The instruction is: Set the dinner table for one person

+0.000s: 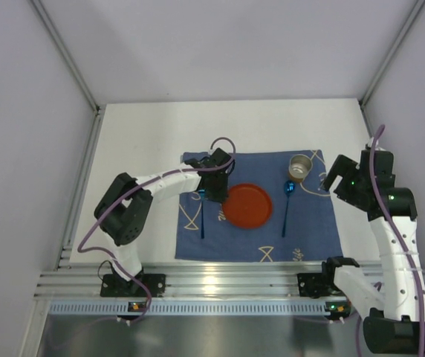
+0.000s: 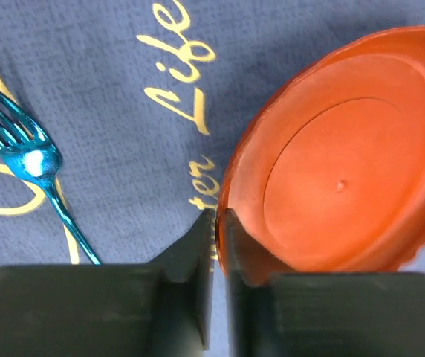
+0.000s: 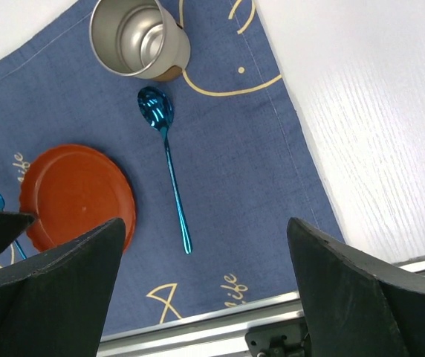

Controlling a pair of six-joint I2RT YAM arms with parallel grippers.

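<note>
Left gripper (image 2: 217,217) at plate (image 2: 346,171) rim, grip unclear.

Left arm (image 1: 166,178) reaches forward, jaws nearly together; right arm (image 1: 392,239) raised, jaws wide apart

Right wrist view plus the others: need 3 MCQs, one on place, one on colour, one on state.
1. Where does the spoon lie relative to the plate?
A. to its left
B. to its right
C. on top of it

2. What colour is the plate?
A. orange-red
B. white
C. green

3. What state is the right gripper in?
A. shut on the spoon
B. shut, empty
C. open, empty

Key:
1 B, the top view shows the spoon clear of the plate on its right side.
2 A, the plate looks orange-red in all three views.
3 C, its fingers stand wide apart with nothing held between them.
</note>
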